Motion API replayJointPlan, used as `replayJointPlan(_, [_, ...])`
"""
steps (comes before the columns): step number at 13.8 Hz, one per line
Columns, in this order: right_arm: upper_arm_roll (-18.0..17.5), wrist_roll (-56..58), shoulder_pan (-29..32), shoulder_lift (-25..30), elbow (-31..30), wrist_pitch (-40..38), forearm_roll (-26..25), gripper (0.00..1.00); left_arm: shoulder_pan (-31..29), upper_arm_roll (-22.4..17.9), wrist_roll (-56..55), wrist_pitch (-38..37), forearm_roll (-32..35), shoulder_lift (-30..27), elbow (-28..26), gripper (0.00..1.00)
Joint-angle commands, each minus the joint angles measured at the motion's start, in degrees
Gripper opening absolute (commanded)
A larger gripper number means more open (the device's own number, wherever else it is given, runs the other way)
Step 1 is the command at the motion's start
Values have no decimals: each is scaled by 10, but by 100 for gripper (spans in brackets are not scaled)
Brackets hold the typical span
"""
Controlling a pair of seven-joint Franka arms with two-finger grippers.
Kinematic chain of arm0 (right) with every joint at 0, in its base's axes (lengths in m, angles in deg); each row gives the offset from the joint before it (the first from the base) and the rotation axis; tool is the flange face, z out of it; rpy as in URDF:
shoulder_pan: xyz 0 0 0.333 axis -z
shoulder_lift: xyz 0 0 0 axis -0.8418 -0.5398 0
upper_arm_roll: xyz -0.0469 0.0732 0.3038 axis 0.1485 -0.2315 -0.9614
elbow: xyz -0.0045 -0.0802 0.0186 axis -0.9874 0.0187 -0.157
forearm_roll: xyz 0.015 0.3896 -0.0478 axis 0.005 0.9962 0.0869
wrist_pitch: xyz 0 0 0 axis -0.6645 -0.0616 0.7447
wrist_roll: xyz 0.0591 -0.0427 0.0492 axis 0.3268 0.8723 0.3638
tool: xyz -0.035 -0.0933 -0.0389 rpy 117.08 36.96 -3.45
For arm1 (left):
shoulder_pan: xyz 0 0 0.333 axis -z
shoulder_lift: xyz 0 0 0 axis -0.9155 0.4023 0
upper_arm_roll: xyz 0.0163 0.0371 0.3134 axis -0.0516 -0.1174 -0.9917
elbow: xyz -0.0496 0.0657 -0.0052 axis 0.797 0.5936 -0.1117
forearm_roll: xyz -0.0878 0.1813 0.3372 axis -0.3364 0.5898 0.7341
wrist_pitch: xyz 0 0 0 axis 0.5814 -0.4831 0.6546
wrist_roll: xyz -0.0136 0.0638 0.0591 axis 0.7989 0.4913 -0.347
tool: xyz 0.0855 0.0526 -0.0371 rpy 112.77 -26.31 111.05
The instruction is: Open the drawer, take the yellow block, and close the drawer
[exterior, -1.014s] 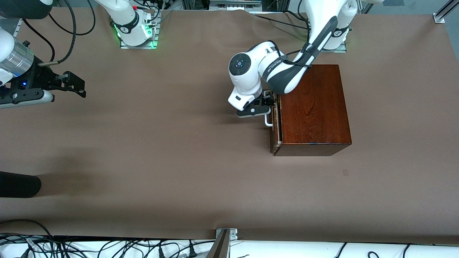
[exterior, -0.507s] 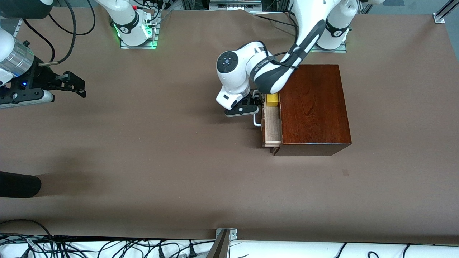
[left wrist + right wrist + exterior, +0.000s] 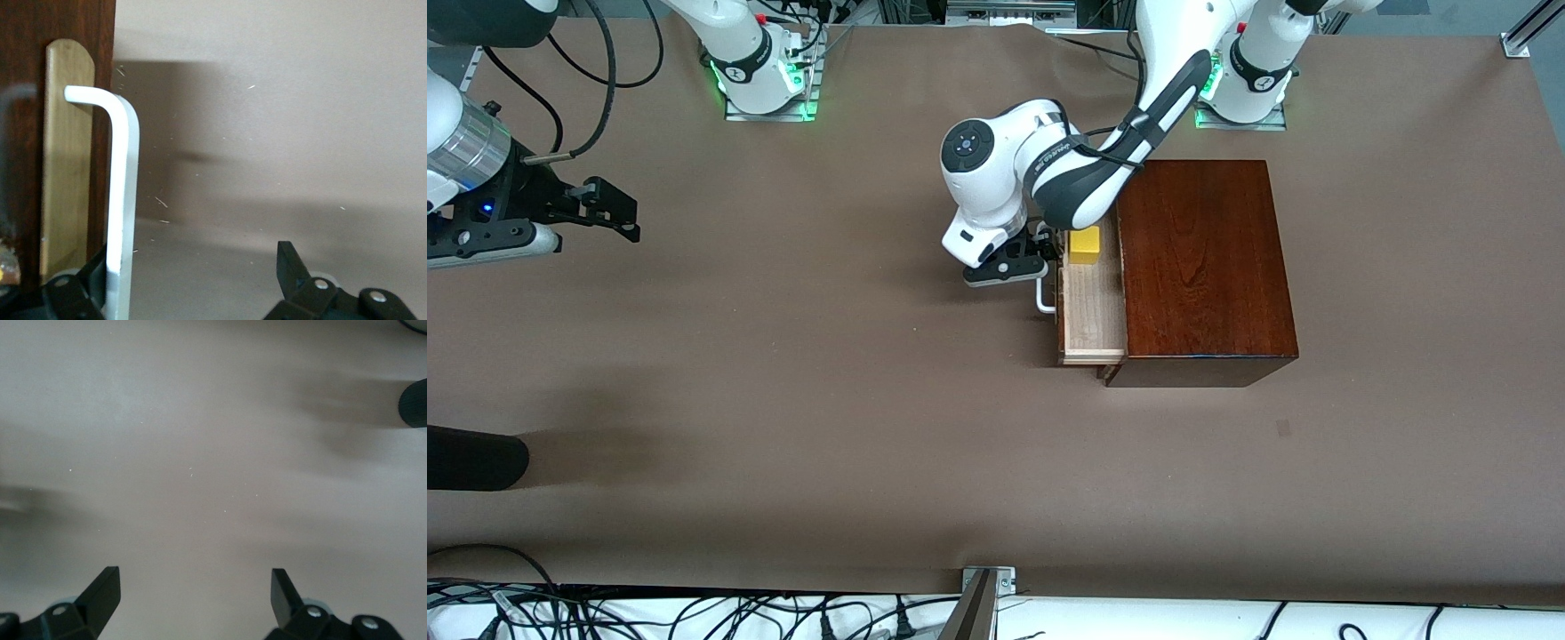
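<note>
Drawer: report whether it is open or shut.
Open, partway: the drawer juts from the box, showing its pale floor and the yellow block.

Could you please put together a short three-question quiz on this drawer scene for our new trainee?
1. True or false: the drawer stands partly pulled out of the mahogany box.
2. Where does the yellow block lie? A) on the box's top B) in the drawer C) on the table
3. Which gripper is at the white handle, and how do its fingers stand?

Key
1. True.
2. B.
3. The left gripper; its fingers stand apart, one hooked by the bar. The right gripper waits open over bare table.
</note>
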Motion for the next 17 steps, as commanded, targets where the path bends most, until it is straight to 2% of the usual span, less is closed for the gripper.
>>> replayJointPlan(1, [-1,-4,6,-6,13,-5,9,100,8,7,-13,4,-6,-1,34,100])
replayJointPlan(4, [-1,-4,6,-6,13,-4,8,100,-6,12,9,-92,-18,-26,61,100])
replayJointPlan(7, [-1,-3,5,-6,13,-3,3,100,-28,11,95,-170,-43,-70,78,100])
replayJointPlan(10, [-1,-2,5,-7,13,4,2,100,-136,10,193,-184,-134,-127,78,100])
replayJointPlan(12, [-1,-4,5,-7,13,4,4,100,-196,11,251,-218,-135,-152,78,100])
replayJointPlan(14, [-1,4,5,-14,13,8,7,100,-222,6,299,-248,-130,-174,92,100])
replayJointPlan(17, [-5,4,-1,-39,13,8,10,100,-296,10,434,-288,-135,-190,115,100])
